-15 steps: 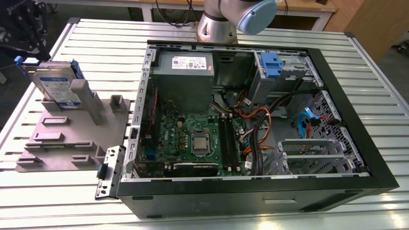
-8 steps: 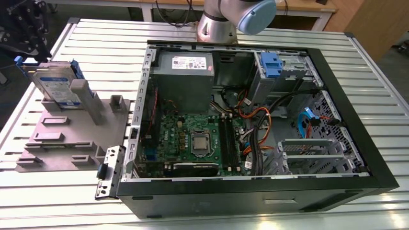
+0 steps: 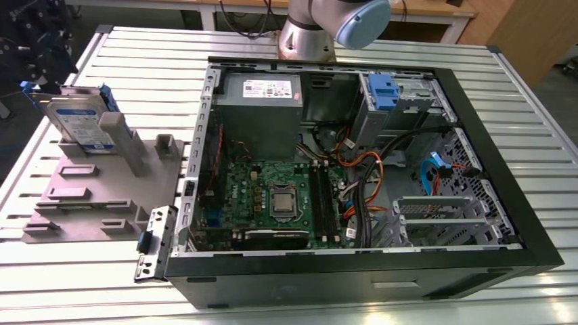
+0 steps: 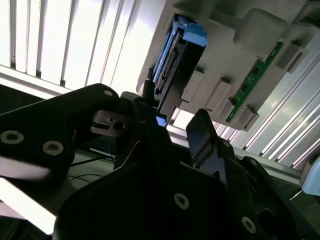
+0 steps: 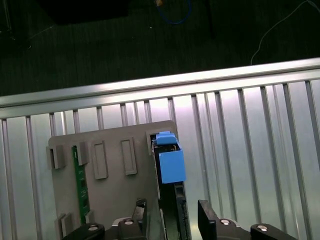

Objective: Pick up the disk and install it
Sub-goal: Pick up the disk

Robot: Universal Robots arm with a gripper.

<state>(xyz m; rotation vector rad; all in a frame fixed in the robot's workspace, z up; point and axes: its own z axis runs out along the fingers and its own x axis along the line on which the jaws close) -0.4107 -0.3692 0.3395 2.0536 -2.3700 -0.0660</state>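
Note:
The disk [image 3: 77, 125] stands on edge, leaning, in a slot of the grey holder [image 3: 99, 189] at the exterior view's left. It is silver-grey with a white-and-blue label and blue side rails, and nothing touches it there. In the first wrist view its blue rail [image 5: 170, 162] points toward the camera. My gripper [image 5: 172, 217] is open, with one dark finger on each side of the disk's line. In the second wrist view the disk [image 4: 172, 60] lies just beyond the open gripper [image 4: 172, 117]. I cannot tell whether the fingers reach around the disk.
An open computer case [image 3: 361, 271] lies in the middle of the slatted metal table [image 3: 54, 284], with a blue latch [image 3: 384, 95] at its drive bay, a grey power supply box [image 3: 262, 95] and loose cables. A green memory stick [image 5: 80, 185] stands in the holder [image 5: 115, 150]. The arm's base [image 3: 307, 34] rises behind the case.

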